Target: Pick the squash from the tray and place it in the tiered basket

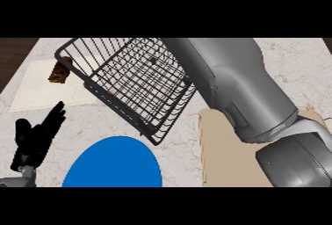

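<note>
Presently the right forearm (pixel 240 88) reaches over the tiered basket (pixel 130 83), hiding its hand; finger state and squash position cannot be told. Left hand (pixel 35 136) rests open at lower left, beside the blue plate (pixel 113 165)

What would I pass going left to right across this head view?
Left hand → brown object on a pale mat → blue plate → wire basket → grey right forearm over the tan tray.

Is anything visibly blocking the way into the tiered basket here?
Only the right forearm crosses the tiered basket, covering its right side. The squash and right hand are hidden, so their path cannot be judged. The left hand rests lower left.
</note>
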You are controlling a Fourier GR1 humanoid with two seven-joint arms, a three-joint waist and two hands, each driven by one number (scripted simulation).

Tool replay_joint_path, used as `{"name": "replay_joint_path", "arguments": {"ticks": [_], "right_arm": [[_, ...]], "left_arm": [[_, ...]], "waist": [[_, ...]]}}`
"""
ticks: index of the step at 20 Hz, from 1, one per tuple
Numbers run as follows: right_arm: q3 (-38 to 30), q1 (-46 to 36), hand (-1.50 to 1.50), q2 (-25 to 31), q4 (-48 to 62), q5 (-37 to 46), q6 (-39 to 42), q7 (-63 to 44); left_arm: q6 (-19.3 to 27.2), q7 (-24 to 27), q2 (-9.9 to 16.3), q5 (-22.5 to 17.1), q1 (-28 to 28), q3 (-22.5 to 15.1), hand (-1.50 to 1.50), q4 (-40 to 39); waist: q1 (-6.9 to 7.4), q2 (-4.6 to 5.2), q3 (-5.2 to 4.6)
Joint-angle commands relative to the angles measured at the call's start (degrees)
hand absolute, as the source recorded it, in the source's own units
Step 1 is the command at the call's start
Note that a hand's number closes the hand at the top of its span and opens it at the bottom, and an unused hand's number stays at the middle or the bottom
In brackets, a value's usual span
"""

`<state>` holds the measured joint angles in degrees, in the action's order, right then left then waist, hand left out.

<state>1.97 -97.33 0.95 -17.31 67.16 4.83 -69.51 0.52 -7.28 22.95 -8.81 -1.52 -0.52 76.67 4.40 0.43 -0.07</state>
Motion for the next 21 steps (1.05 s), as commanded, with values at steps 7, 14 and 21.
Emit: {"name": "replay_joint_path", "arguments": {"ticks": [7, 14, 21], "right_arm": [[-4.94, -7.55, -1.5, 1.78, -5.75, 4.82, -12.09, -15.7], [-11.53, -7.09, -1.5, 1.05, -16.46, 5.76, -21.25, -15.71], [-12.43, -4.08, -1.5, -0.87, -29.4, 6.44, -22.51, -14.55]], "left_arm": [[0.58, -0.47, 0.27, -0.03, 2.92, 1.09, 0.0, -0.43], [0.57, -0.01, 1.04, -1.25, 5.71, 3.33, 0.0, -0.91], [0.4, -0.13, 1.22, -1.9, 6.65, 4.22, 0.0, -1.04]], "waist": [[-4.14, -1.68, -0.01], [-6.52, -3.12, 0.24], [-7.41, -3.83, 0.34]]}}
